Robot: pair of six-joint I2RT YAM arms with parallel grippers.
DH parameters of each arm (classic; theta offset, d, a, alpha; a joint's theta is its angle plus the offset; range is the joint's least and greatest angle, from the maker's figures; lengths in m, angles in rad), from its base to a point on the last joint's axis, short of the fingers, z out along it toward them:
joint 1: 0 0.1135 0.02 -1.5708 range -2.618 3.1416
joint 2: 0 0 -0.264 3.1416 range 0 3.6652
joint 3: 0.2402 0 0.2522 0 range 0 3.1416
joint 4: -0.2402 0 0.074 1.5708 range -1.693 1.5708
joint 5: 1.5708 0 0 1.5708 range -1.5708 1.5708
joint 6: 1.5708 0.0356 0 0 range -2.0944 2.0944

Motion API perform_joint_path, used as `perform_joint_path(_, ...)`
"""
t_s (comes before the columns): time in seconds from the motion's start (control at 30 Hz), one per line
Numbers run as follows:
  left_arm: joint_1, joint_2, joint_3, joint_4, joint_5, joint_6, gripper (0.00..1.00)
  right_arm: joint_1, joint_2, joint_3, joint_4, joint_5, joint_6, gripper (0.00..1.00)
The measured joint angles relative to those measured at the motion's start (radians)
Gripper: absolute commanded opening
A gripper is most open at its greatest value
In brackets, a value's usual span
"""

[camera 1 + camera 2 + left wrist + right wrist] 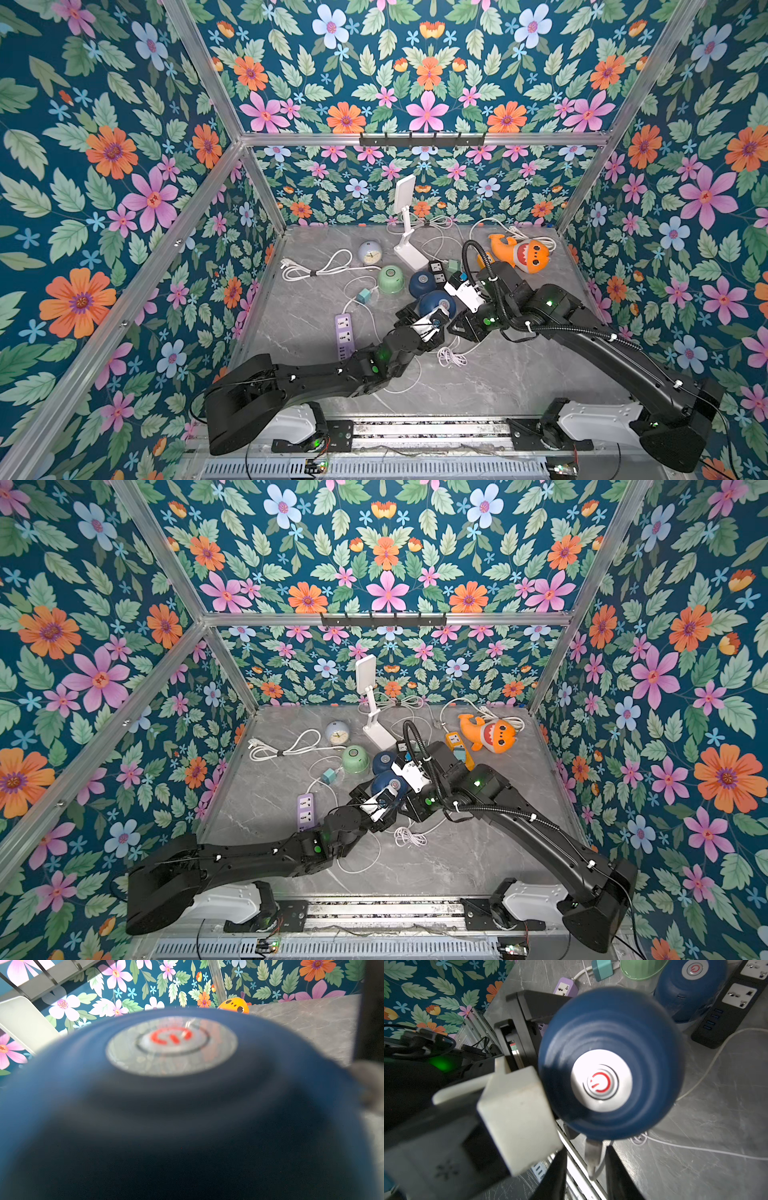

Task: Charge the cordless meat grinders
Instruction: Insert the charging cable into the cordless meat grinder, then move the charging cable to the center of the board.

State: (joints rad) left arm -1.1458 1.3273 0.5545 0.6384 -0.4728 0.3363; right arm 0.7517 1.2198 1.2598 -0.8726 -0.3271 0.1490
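Note:
My left gripper (434, 318) is shut on a dark navy meat grinder (436, 303) with a silvery red-marked button; it fills the left wrist view (166, 1095). A white cable plug (591, 1157) sits at that grinder's (610, 1043) lower edge, between the jaws of my right gripper (586, 1149). Those jaws stand apart from the plug, open. A second navy grinder (422, 283) and a pale green one (391, 279) stand just behind, both also in the right wrist view, navy (685, 991) and green (641, 968).
A black power strip (733, 1007) lies beside the second navy grinder. A purple power strip (344, 334) and a teal adapter (364, 296) lie to the left. At the back are an alarm clock (370, 252), a white lamp (405, 232) and an orange shark toy (521, 251). A coiled white cable (451, 357) lies below the grippers.

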Motion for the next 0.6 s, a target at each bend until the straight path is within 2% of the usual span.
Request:
perform_joint_path(0.1, 0.001, 0.006, -0.010, 0.021, -0.002, -0.016, 0.32, 0.000, -0.047, -0.029, 0.003, 0.019, 0.004, 0.44)
perform_joint_path(0.27, 0.002, 0.016, -0.027, 0.043, -0.004, -0.024, 0.31, -0.034, -0.157, -0.072, 0.003, 0.059, 0.034, 0.45)
perform_joint_path(0.43, 0.002, 0.014, -0.042, 0.058, -0.010, -0.038, 0.31, -0.225, -0.250, -0.141, 0.010, 0.126, 0.148, 0.47)
perform_joint_path(0.53, 0.003, 0.005, -0.052, 0.070, -0.011, -0.048, 0.31, -0.363, -0.241, -0.212, 0.015, 0.148, 0.248, 0.47)
perform_joint_path(0.6, 0.003, 0.001, -0.058, 0.072, -0.013, -0.052, 0.31, -0.418, -0.213, -0.274, 0.031, 0.154, 0.302, 0.49)
